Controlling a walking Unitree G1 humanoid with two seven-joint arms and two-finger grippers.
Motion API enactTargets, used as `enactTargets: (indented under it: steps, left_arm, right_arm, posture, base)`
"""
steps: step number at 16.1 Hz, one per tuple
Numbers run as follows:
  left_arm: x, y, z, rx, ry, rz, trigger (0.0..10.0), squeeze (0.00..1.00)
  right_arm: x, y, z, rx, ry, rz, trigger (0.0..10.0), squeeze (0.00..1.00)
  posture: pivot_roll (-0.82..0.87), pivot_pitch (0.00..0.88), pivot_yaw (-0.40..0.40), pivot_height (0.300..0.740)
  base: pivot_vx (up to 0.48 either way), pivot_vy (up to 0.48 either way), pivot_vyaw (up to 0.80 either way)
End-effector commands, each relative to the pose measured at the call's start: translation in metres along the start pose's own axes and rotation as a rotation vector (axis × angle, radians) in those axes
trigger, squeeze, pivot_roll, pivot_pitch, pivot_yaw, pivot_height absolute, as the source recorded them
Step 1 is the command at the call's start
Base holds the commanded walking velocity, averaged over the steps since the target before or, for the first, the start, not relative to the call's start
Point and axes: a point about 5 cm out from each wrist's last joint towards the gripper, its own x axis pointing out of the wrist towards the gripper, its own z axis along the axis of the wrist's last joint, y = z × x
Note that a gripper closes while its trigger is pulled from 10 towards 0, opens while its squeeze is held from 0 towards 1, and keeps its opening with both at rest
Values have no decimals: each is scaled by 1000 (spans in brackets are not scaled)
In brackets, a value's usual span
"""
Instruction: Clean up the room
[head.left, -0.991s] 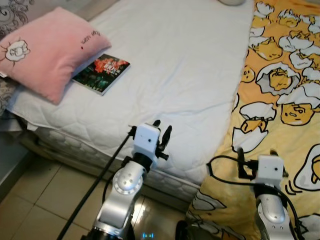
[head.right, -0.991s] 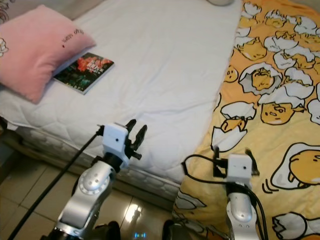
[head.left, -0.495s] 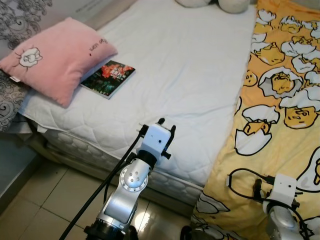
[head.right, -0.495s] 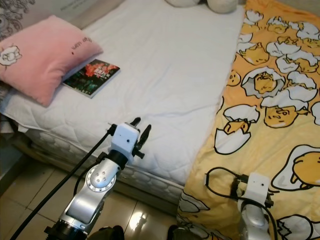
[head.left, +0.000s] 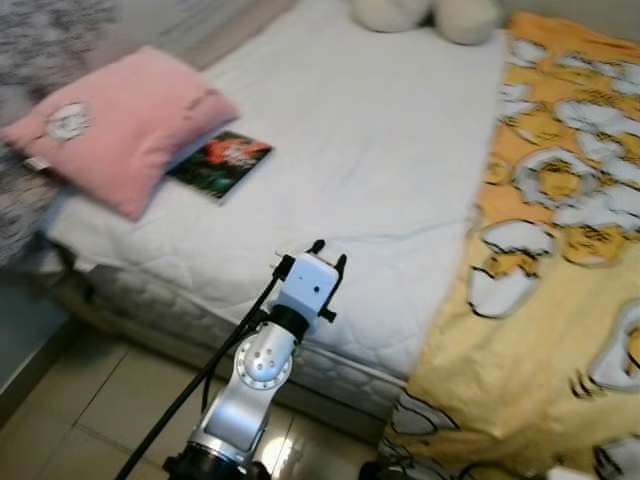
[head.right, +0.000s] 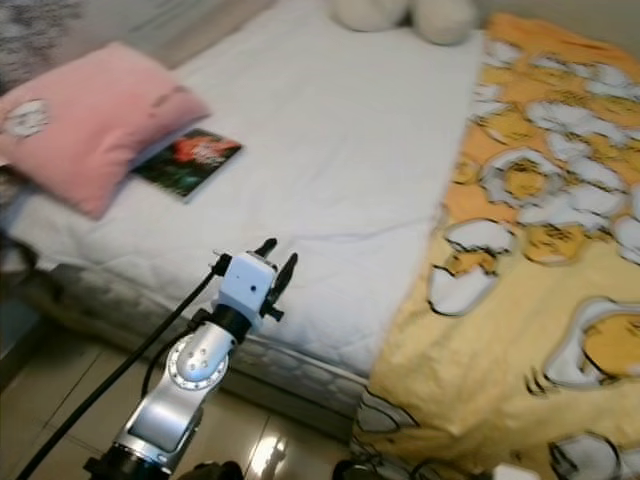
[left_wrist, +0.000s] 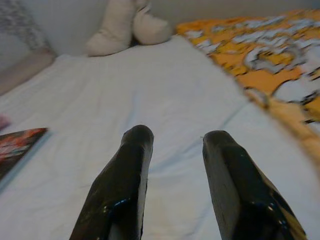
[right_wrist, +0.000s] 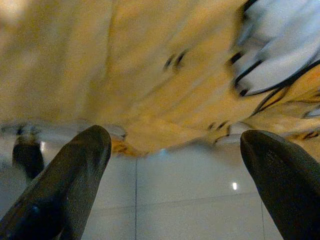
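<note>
Carefully: left gripper (head.left: 330, 252) narrowly parted, empty, over bed edge (head.left: 330, 345); book (head.left: 221, 165) near pillow (head.left: 115, 125); right gripper (right_wrist: 170, 165) wide.

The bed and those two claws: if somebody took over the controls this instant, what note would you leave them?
Left gripper: open, holding nothing, raised at the near edge of the bed.
Right gripper: open, holding nothing, low over the floor tiles beside the hanging yellow blanket.
A book lies on the sheet, tucked against the pink pillow; a soft toy sits at the far end.
How far the tidying has got cannot be told.
</note>
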Motion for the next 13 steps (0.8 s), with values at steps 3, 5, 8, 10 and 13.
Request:
enactTargets:
  steps: [3,5,8,10,13]
  left_arm:
    - [-2,2,-15,-58,61,29,10000,0]
    - [0,10,-24,-112,88,91,10000,0]
    - [-16,38,-57,-201,226,273,10000,0]
    - [-19,44,-63,-179,245,279,10000,0]
    - [-24,59,-68,-93,233,316,10000,0]
  right_arm:
    - [0,27,79,57,-368,147,10000,0]
    - [0,53,129,91,-510,239,10000,0]
    - [9,80,174,184,-565,354,10000,0]
    - [11,89,185,189,-579,414,10000,0]
    - [9,95,192,211,-582,514,10000,0]
  posture:
    - [86,116,-29,740]
    - [92,76,-26,740]
    - [126,0,-11,740]
    - [138,0,-6,740]
    - [137,0,-11,740]
  base:
    - [0,0,0]
    - [0,0,0]
    - [0,0,404]
    - [0,0,575]
    - [0,0,535]
